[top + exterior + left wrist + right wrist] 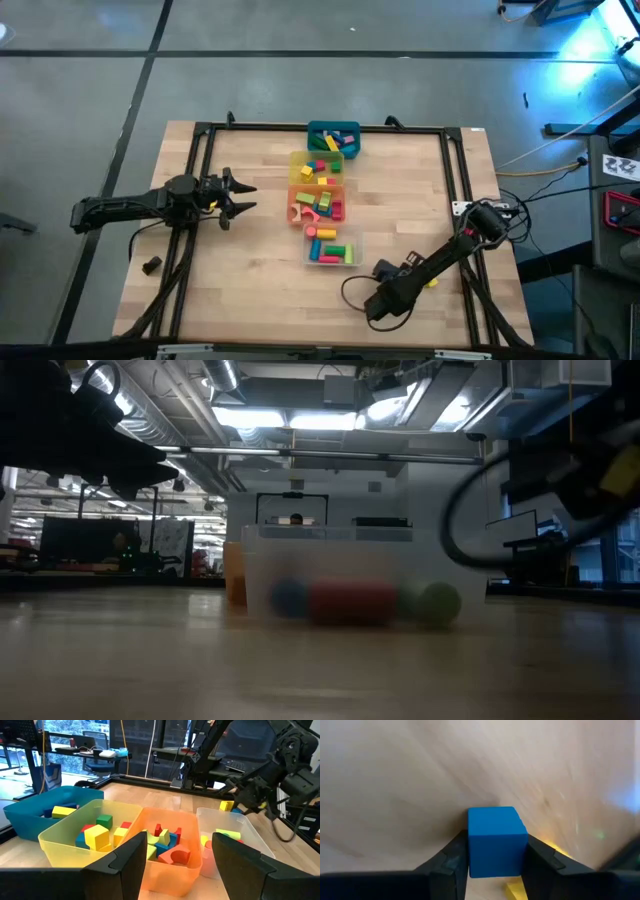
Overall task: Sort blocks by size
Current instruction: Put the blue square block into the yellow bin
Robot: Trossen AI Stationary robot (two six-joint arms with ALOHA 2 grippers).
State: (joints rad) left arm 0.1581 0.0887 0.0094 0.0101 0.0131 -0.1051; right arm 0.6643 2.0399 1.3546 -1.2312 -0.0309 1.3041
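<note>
Left gripper (pixel 243 196) is hovering with fingers half open, empty, just left of the row of bins; bare table (pixel 250 270) is lying open below it. The teal bin (pixel 333 138), yellow bin (pixel 316 168), orange bin (pixel 317 204) and clear bin (pixel 330 247) are sitting edge to edge, each holding mixed blocks. Right gripper (pixel 495 857), low near the table's front right, is pinching a blue cube (pixel 496 840) with sharp, clean edges between both fingers.

Grey floor (pixel 300 60) — ceiling strip lights (pixel 320 420) glowing.
</note>
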